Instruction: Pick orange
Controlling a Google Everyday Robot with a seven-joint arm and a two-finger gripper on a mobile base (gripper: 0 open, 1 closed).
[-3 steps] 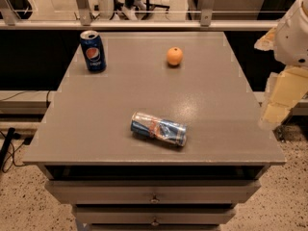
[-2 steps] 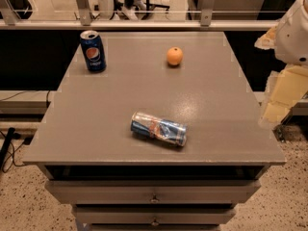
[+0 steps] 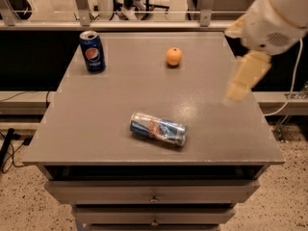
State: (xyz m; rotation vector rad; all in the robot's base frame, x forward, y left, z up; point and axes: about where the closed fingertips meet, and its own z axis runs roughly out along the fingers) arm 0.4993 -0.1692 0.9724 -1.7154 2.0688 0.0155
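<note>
1. The orange [image 3: 173,56] is seen resting on the grey table [image 3: 110,95], in the far half and a little right of the centre line. Nothing is touching it.
2. The gripper [image 3: 239,83] is held above the right part of the table, near the right edge, and is angled down and to the left.
3. Gripper state: fully open.
4. The gripper is well apart from the orange, which lies farther back and to the left of it.
5. The white arm [image 3: 276,16] is seen coming in from the upper right corner, with the gripper hung below it.
6. A blue Pepsi can [image 3: 92,51] is stood upright near the far left corner, about level with the orange and well apart from it.
7. A second can [image 3: 158,128] is laid on its side near the front middle (blue and silver, with a reddish band), its long axis slanted slightly across the table. It is well apart from the orange and from the gripper.
8. Two drawers are fitted under the tabletop, upper drawer [image 3: 120,196] above lower drawer [image 3: 120,218], each with a small knob at its middle.
9. A metal railing [image 3: 144,25] is run behind the table. A pale cable [image 3: 290,83] is hung at the right, and dark cables [image 3: 7,146] are laid on the speckled floor at the left.
</note>
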